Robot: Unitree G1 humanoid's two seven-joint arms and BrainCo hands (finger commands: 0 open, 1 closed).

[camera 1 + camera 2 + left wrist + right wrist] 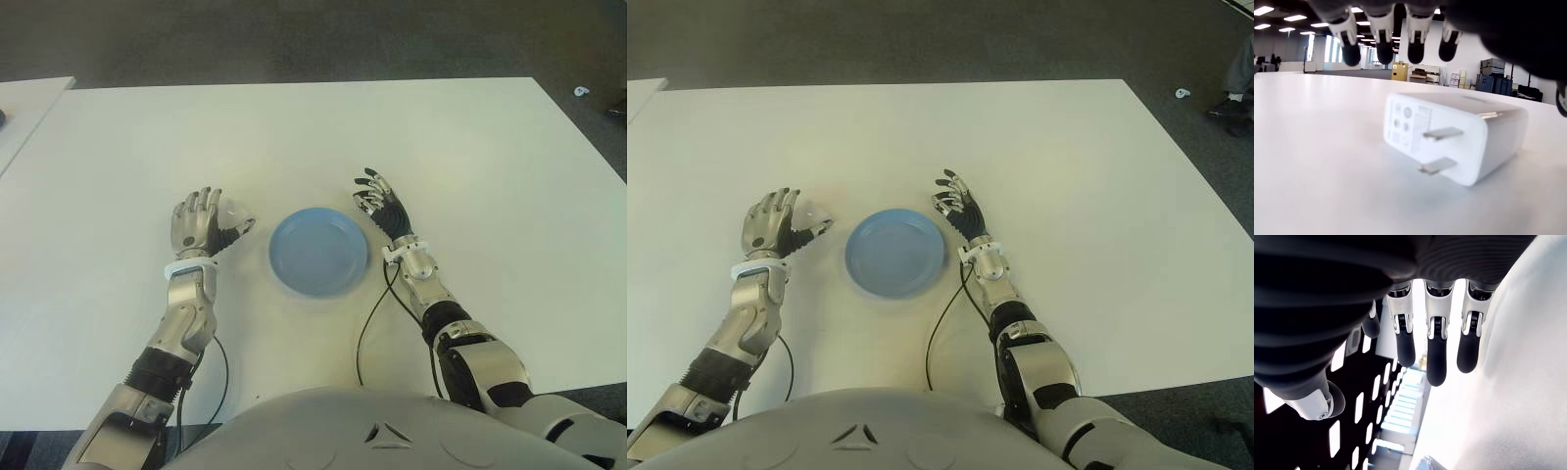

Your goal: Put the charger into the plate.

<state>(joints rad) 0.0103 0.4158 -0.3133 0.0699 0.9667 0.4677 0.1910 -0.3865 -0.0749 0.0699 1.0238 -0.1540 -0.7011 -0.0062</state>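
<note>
The charger (pixel 1452 134) is a small white block that lies flat on the white tabletop (pixel 313 137), and its two metal prongs stick out sideways toward the wrist camera. It sits just under and in front of the fingertips (pixel 1383 44) of the left robot hand (pixel 201 223), between those fingers and the thumb. The fingers hang over it, wide open, and they do not touch it yet, so this robot hand holds nothing. In the eye views the charger is only a small pale bump (pixel 233 209) peeking out beside the left robot hand, on the side nearer the blue plate (pixel 319 252). The plate has nothing in it. It sits in the middle of the near half of the tabletop, between the two robot hands, and it is close to the charger but not touching it. The left robot hand is much nearer the charger than the right one, so I think the left one should close on it and then carry it over to the plate. The right robot hand (pixel 384 208) is just past the plate's other side, with its fingers open and loose and nothing in them. Only the left wrist view shows the prongs and the gap under the fingers.
</note>
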